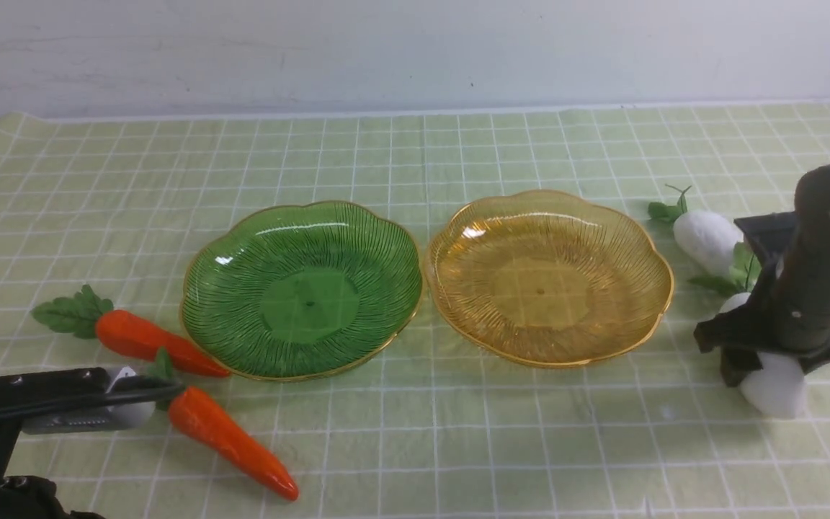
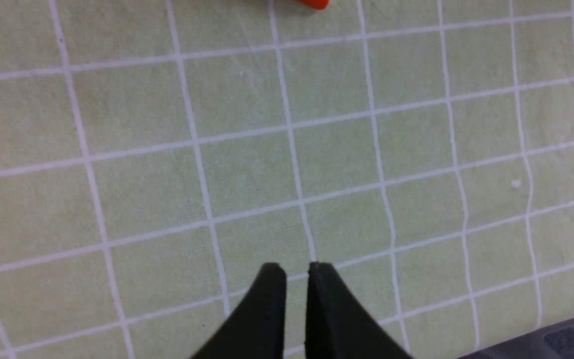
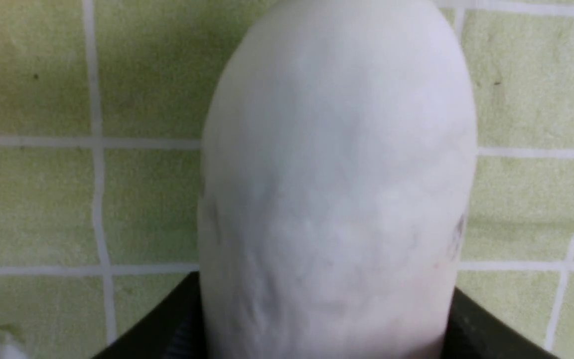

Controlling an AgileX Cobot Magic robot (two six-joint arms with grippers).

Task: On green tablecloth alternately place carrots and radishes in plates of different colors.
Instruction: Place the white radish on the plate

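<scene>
Green tablecloth (image 1: pixel 415 432), radish (image 3: pixel 337 189) btwn right gripper (image 1: pixel 775 357) jaws, prob. gripped

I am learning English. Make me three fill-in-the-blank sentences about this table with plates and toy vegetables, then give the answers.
1. The green plate and the amber plate are both ___.
2. The two carrots lie beside the ___ plate.
3. The fingers of the right end effector flank a white ___.
Missing words: empty; green; radish.
</scene>
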